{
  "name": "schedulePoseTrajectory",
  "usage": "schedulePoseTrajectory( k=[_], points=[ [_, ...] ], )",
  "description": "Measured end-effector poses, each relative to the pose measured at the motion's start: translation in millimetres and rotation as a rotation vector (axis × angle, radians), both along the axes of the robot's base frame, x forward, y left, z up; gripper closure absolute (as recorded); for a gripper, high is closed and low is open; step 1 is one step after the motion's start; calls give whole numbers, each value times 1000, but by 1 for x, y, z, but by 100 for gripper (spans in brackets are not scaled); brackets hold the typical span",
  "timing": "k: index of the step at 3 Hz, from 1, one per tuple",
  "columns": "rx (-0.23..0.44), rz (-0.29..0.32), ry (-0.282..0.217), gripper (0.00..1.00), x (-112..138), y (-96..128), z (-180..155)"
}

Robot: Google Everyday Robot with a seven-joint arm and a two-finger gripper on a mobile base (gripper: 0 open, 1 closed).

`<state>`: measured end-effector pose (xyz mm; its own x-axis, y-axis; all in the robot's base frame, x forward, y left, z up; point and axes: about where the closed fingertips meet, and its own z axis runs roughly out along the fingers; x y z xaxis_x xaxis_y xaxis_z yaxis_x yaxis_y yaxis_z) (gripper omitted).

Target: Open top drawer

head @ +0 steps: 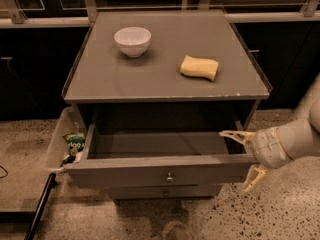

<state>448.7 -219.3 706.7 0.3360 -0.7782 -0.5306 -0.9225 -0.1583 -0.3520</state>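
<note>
The top drawer (150,170) of the grey cabinet stands pulled out toward me. Its plain grey inside (160,144) shows nothing in it. A small round metal knob (169,176) sits at the centre of its flat front. My gripper (243,157) is at the drawer's right front corner, open. One pale finger (232,135) reaches over the drawer's right rim and the other (255,179) hangs below the front's right end. The arm comes in from the right edge.
A white bowl (132,40) and a yellow sponge (199,67) sit on the cabinet top (150,79). A lower drawer knob (165,192) shows beneath. A clear bin (60,139) with a green packet (75,141) hangs at the cabinet's left. A black pole (40,206) crosses the speckled floor.
</note>
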Motion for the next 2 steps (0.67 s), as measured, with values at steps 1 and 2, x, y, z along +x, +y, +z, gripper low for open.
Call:
schedulePoseTrajectory(
  k=[1,2],
  points=[
    [0,1,0,0,1,1,0],
    [-5,-7,40,0,-4,6,-33]
  ],
)
